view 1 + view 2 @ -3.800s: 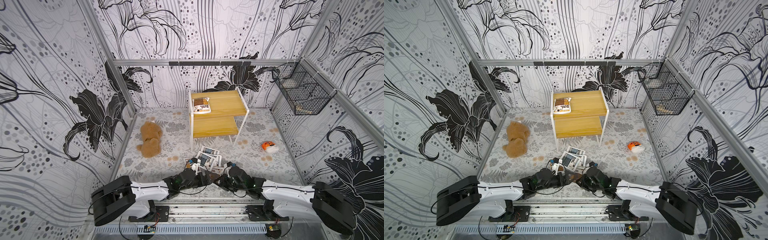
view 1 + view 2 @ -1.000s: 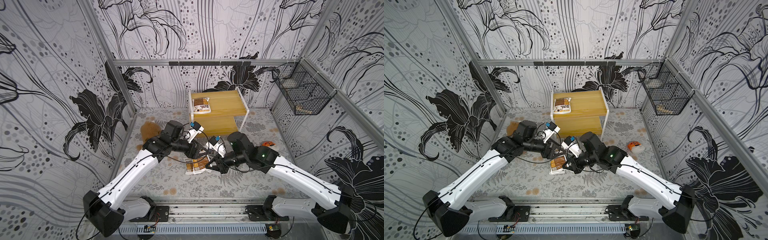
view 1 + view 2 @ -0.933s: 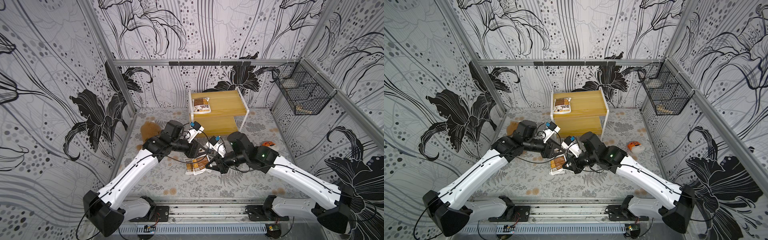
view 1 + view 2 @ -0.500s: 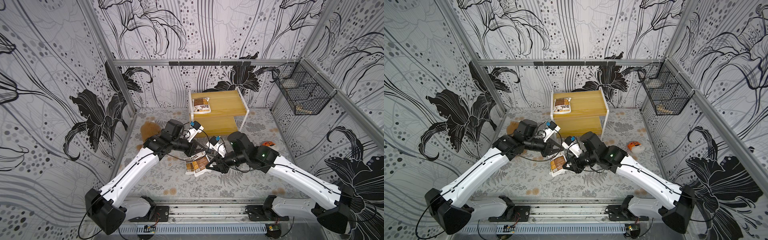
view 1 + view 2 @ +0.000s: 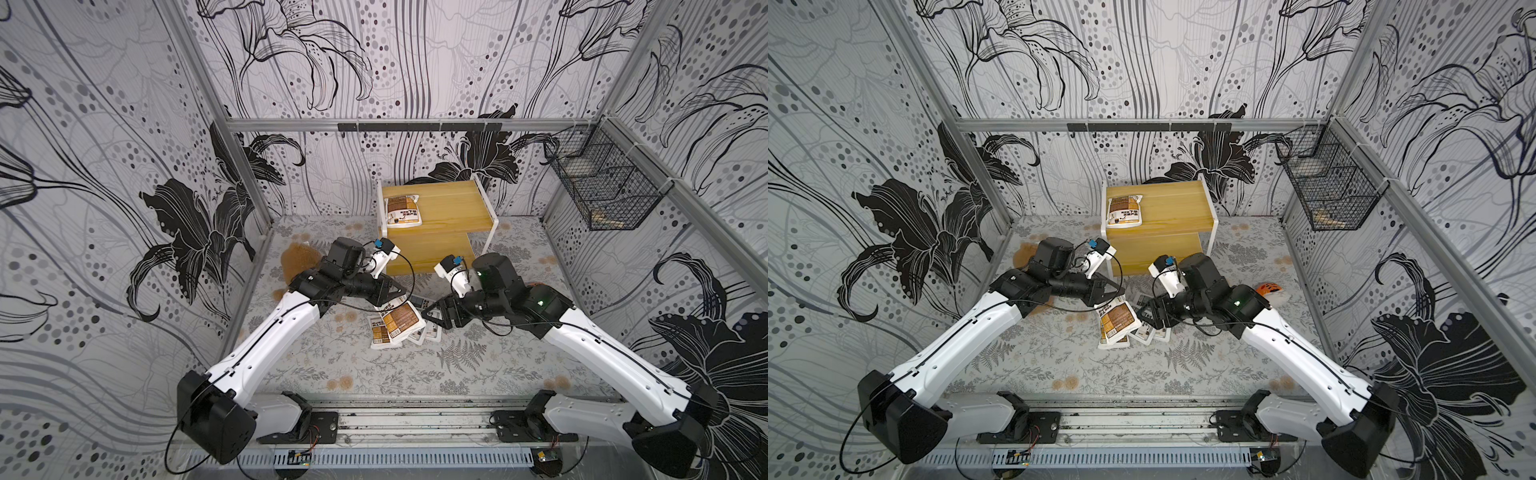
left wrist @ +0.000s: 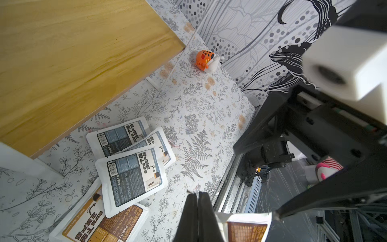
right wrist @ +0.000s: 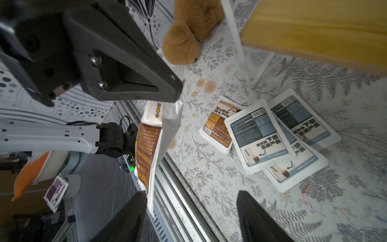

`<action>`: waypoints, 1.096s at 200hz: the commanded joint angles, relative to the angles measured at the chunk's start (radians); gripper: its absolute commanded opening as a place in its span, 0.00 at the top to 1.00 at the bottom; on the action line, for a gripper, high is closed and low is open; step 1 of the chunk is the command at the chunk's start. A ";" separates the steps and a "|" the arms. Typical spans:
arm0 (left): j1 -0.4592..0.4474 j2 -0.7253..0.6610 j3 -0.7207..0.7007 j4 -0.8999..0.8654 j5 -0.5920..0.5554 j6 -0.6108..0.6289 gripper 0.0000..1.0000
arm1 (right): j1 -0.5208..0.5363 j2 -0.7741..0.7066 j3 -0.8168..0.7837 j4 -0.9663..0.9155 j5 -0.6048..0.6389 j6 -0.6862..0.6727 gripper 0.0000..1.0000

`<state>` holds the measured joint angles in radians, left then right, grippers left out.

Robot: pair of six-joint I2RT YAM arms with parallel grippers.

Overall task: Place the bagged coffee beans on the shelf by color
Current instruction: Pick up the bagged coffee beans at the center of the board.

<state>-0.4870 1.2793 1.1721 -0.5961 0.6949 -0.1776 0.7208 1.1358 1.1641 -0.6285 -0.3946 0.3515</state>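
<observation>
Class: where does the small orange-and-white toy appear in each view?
In a top view: the toy peeks from behind the right arm.
In a top view: toy in plain sight beside that arm.
Left wrist: toy on the mat past the shelf corner.
Right wrist: not in it.
Shared landmark: the yellow shelf.

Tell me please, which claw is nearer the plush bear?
Left. The left claw, gripping a brown-label pouch, sits toward the bear; the right claw, open, lies beyond that pouch.

Bear [image 5: 297, 259] mostly hidden behind left arm [image 5: 286, 322]; held pouch [image 6: 247, 228] cropped at edge.
</observation>
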 commanded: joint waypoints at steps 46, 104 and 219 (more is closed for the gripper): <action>0.007 -0.198 -0.221 0.383 -0.106 -0.477 1.00 | -0.020 -0.185 -0.056 0.109 0.123 0.210 0.03; 0.006 -0.441 -0.378 0.679 -0.424 -0.971 1.00 | -0.015 -0.196 -0.087 0.369 -0.048 0.356 0.04; -0.003 -0.719 -0.489 0.655 -0.919 -1.343 1.00 | 0.352 0.054 -0.088 0.784 0.191 0.168 0.00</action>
<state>-0.4877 0.5591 0.6910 0.0490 -0.1524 -1.4620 1.0554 1.1362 1.0451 0.0086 -0.2886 0.6060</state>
